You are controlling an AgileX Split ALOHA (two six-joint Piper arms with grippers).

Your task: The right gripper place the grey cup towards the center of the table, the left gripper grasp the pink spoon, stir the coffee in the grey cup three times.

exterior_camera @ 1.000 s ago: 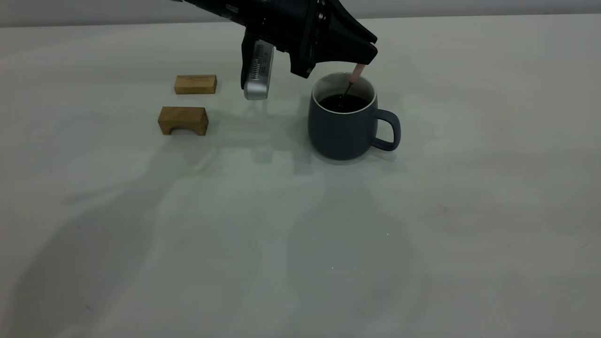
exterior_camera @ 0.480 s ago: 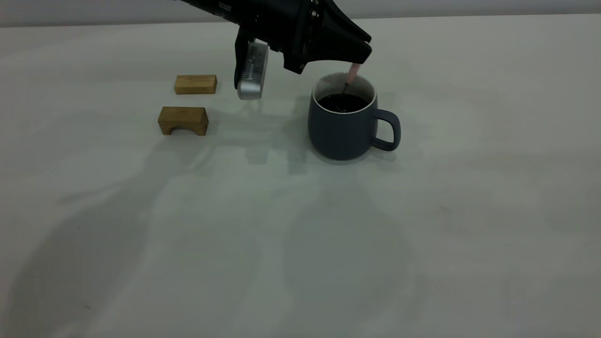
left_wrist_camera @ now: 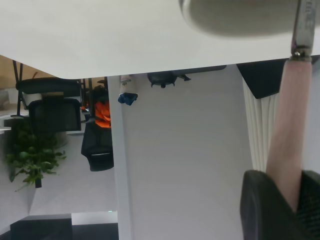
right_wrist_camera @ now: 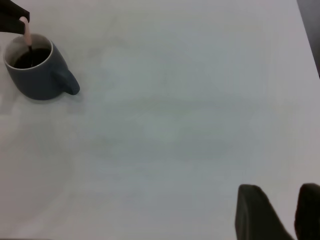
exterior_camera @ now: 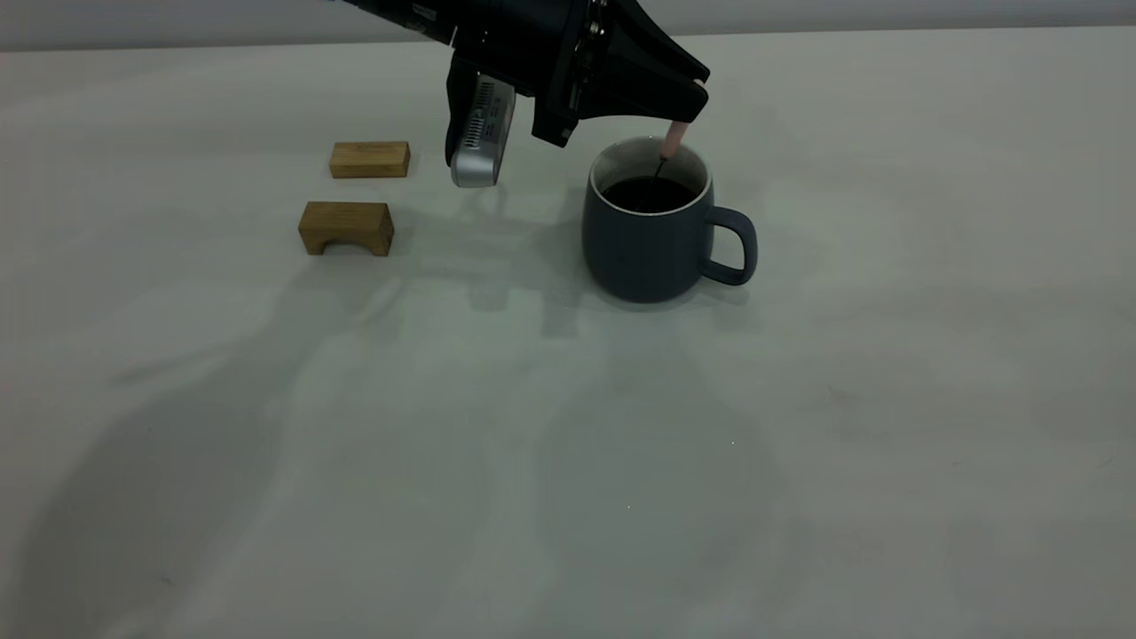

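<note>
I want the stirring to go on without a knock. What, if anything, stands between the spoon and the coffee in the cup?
Nothing visible does. The left gripper holds the pink spoon over the grey cup, with the neck already reaching into the coffee. The two wooden blocks lie apart from the cup, on the arm's side.

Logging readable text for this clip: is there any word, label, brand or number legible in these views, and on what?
None can be read. The silver-grey module on the left arm, beside the left gripper, shows small markings too blurred to read. The grey cup, pink spoon and the two wooden blocks carry no print.
</note>
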